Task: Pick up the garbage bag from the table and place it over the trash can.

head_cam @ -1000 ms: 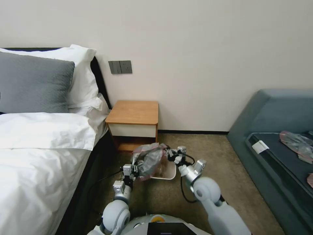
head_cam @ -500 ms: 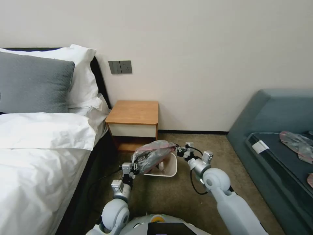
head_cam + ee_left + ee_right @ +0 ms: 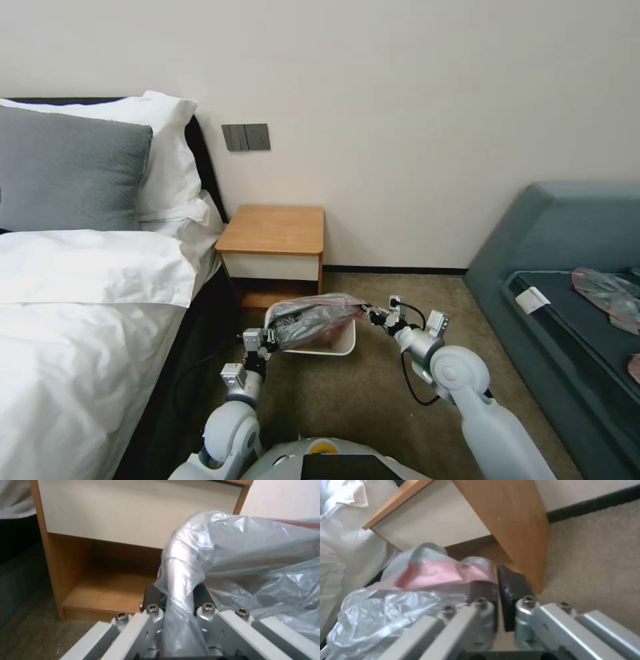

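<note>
The garbage bag (image 3: 310,319), wrinkly translucent grey with a pink-red rim, is stretched between my two grippers across the top of the trash can (image 3: 331,345). The can's cream wall shows below the bag, on the carpet in front of the table (image 3: 273,230). My left gripper (image 3: 269,337) is shut on the bag's left end; the left wrist view shows its fingers (image 3: 152,597) pinching bunched plastic (image 3: 240,555). My right gripper (image 3: 369,313) holds the right end, with the pink rim (image 3: 436,573) drawn in at its fingers (image 3: 511,587).
The bed (image 3: 80,320) runs close along the left, and a black cable (image 3: 193,377) hangs from my left arm beside it. A blue-grey sofa (image 3: 567,267) with pinkish plastic pieces (image 3: 607,290) and a white card (image 3: 532,300) stands at the right. Carpet (image 3: 373,400) lies open between them.
My grippers have moved apart, the left one leftward and the right one rightward and farther forward. The bag has gone from a bunched lump to a wide sheet, lower over the can.
</note>
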You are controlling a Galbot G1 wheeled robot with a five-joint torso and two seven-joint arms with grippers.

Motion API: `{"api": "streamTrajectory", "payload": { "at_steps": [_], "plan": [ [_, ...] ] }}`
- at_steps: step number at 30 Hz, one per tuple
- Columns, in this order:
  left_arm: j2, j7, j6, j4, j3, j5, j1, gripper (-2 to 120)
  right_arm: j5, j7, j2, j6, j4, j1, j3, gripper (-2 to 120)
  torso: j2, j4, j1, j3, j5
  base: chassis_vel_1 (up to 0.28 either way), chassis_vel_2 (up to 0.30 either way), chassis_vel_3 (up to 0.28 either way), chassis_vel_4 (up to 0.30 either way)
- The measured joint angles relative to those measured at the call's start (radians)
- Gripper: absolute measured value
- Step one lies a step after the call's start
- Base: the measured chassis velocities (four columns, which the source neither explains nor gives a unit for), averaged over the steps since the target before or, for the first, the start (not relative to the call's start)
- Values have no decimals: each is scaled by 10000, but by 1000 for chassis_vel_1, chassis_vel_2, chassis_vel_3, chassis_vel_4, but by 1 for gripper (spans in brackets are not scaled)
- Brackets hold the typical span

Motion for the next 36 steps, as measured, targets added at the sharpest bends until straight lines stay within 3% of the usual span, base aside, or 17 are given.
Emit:
{"api": "streamTrajectory", "payload": {
  "at_steps": [5,16,20,22,24,36],
  "plan": [
    [0,180,-117,0,-50,-57,14,5,994,726,29,-490,8,22,202,28,0,-1,-1,0,0,0,0,0,0],
    [20,308,-183,54,-176,-121,-16,5,1255,2124,152,-574,-43,-148,257,70,0,-1,0,0,0,0,0,0,0],
    [29,322,-189,74,-190,-137,-22,5,1308,2304,165,-614,-43,-176,287,77,0,-1,0,0,-1,0,0,0,0],
    [38,331,-193,85,-198,-153,-36,5,1321,2366,167,-636,-51,-230,317,91,0,-1,-1,0,0,0,0,0,0],
    [44,333,-193,109,-205,-174,-64,5,1320,2321,180,-634,-24,-307,359,96,0,0,-1,0,0,0,0,0,0],
    [34,52,-141,276,-407,-221,-189,5,1608,2306,230,-437,2015,-1212,576,100,0,1,0,0,-3,0,0,0,0]
  ]
}}
